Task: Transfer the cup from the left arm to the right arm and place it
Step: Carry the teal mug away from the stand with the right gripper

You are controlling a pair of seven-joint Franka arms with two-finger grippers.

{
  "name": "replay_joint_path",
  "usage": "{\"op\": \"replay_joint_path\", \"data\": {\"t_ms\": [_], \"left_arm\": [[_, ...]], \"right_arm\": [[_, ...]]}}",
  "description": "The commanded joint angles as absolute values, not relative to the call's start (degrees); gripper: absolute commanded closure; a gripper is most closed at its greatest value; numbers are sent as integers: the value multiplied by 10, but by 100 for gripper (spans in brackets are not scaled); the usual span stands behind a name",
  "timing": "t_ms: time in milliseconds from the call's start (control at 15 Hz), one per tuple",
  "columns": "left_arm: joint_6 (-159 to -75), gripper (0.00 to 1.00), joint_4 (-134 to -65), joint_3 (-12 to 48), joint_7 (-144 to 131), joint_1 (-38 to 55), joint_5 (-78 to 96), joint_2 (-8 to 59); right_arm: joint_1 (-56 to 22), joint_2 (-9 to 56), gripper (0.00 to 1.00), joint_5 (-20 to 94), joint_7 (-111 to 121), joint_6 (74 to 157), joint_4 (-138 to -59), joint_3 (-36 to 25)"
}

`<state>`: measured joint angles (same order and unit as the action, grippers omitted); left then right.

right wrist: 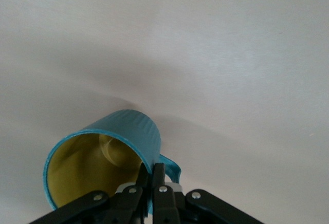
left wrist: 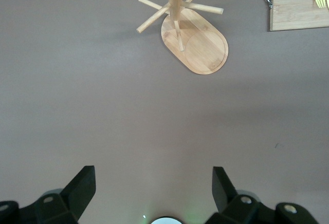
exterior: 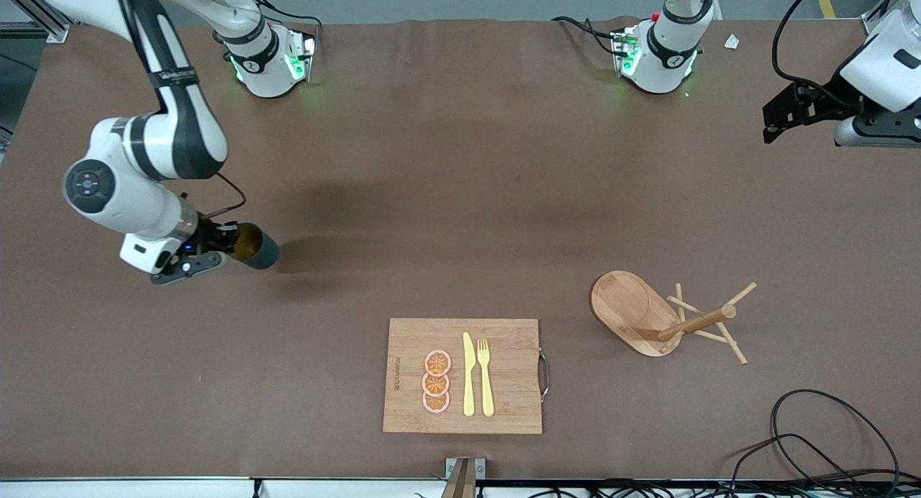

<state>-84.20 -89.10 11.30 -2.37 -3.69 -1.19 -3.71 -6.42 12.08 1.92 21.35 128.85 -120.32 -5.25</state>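
With the handover done, the right gripper (exterior: 224,250), at the frame's left, is clenching the tilted cup (exterior: 253,247) by its rim, needing lowering upright onto the counter (exterior: 460,196), while the left gripper (exterior: 781,118) is waiting released at upper right.

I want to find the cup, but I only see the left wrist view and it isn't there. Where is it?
Observer: The cup is in the right tool, over the table toward the right arm's end.
Operator: Is it standing up straight?
Observer: No, it is tipped sideways. The tool's fingers are shut on its rim beside the handle.
Operator: What lies next to the fork?
Observer: A yellow knife and three orange slices, all on the cutting board.
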Motion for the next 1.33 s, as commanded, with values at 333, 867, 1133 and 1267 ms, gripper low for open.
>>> {"op": "replay_joint_path", "data": {"t_ms": [333, 867, 1133, 1267], "left_arm": [[-839, 0, -900, 115, -23, -40, -9, -50], [-840, 0, -901, 115, -23, -40, -9, -49], [-840, 0, -900, 115, -23, -40, -9, -49], [-840, 0, -900, 115, -23, -41, -9, -49]], "right_arm": [[32, 111, 100, 19, 338, 1409, -1280, -40], [47, 122, 99, 17, 347, 1423, -1290, -41], [59, 129, 99, 16, 359, 1426, -1289, -41], [65, 134, 98, 14, 363, 1429, -1289, -41]]}}
